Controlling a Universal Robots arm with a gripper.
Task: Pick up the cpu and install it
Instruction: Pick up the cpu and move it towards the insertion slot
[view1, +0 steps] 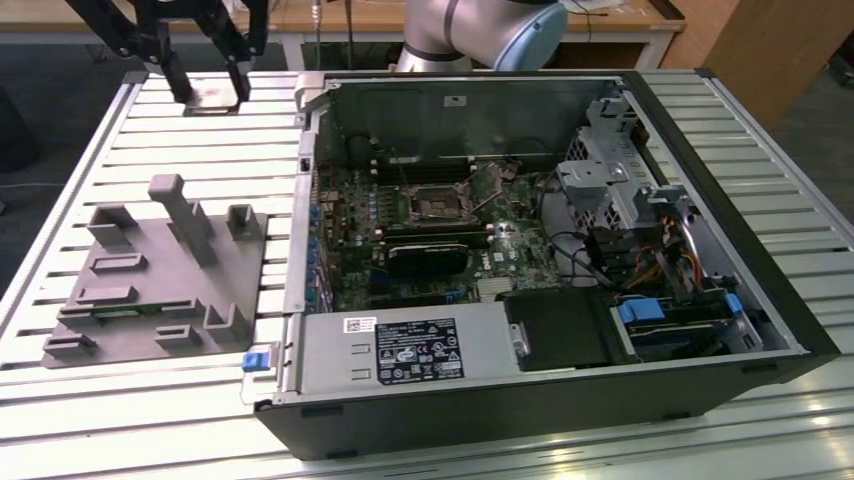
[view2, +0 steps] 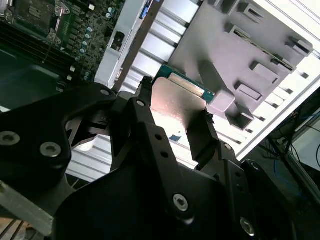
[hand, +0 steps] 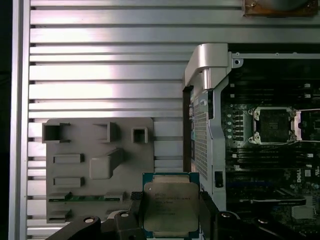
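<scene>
My gripper hangs over the slatted table near its far edge, at the exterior view's left, beyond the grey tray. It is shut on the cpu, a flat silver square with a green rim. In both wrist views the two dark fingers clamp opposite edges of the cpu, and the gripper holds it level in the air. The dark socket with its metal frame lies open on the motherboard inside the computer case, to the exterior view's right of the gripper. The socket holds nothing.
The grey tray with upright blocks lies on the slats beside the case. The case's raised silver corner wall stands between gripper and motherboard. Drive cages and cables crowd the case's right side. The robot arm's base is behind the case.
</scene>
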